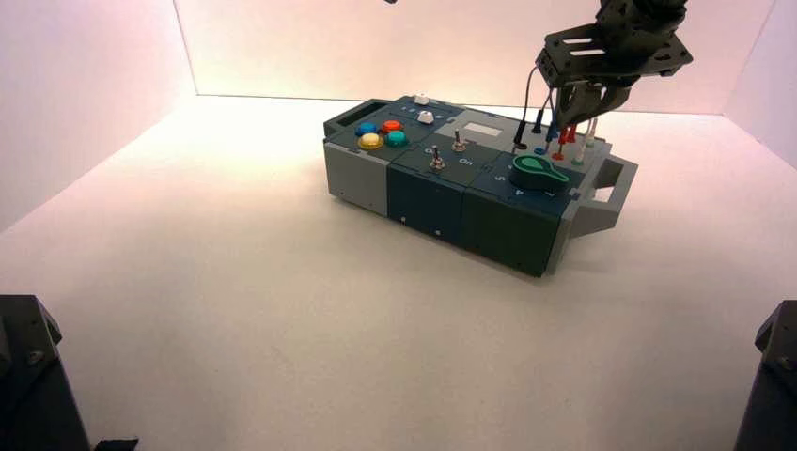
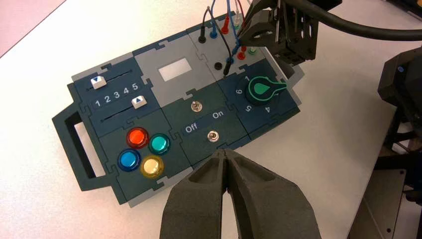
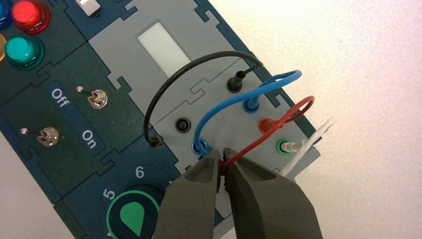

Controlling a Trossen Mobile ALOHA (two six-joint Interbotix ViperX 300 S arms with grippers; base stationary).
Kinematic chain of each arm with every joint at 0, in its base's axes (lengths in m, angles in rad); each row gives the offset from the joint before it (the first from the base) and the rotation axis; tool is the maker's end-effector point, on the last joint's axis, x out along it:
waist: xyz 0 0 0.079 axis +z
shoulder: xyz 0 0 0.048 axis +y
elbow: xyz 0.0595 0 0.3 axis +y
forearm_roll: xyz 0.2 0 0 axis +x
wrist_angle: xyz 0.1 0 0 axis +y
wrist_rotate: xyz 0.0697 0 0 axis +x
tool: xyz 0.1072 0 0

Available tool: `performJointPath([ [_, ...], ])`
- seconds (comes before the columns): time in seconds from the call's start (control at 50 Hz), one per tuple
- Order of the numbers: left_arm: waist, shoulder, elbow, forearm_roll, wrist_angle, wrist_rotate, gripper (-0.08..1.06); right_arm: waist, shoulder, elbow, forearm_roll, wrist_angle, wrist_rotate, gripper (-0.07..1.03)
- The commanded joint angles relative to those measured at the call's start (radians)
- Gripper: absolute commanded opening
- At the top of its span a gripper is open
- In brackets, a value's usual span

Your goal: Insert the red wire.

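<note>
Your right gripper point(image 3: 223, 162) is closed on the red wire point(image 3: 254, 144), its loose plug over the socket just behind the knob point(image 3: 132, 219). Square it up, then press straight down. Left gripper point(image 2: 225, 152), shut, idles left of the knob.

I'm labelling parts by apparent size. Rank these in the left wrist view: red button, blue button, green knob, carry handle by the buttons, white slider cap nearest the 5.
1. Carry handle
2. Green knob
3. Red button and blue button: too alike to rank
4. White slider cap
</note>
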Motion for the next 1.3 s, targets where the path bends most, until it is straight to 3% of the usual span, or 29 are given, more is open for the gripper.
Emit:
performJointPath([
  [0.02, -0.006, -0.011, -0.023, -0.005, -0.005, 0.009, -0.03, -0.012, -0.017, -0.015, -0.003, -0.006, 0.002, -0.02],
  [1.0, -0.006, -0.009, -0.023, -0.005, -0.003, 0.009, -0.03, -0.011, -0.051, -0.009, -0.003, -0.018, 0.0, -0.02],
  [1.3, -0.009, 0.041, -0.029, -0.005, -0.003, 0.009, -0.03, -0.011, -0.051, -0.008, -0.003, -0.018, 0.002, -0.02],
])
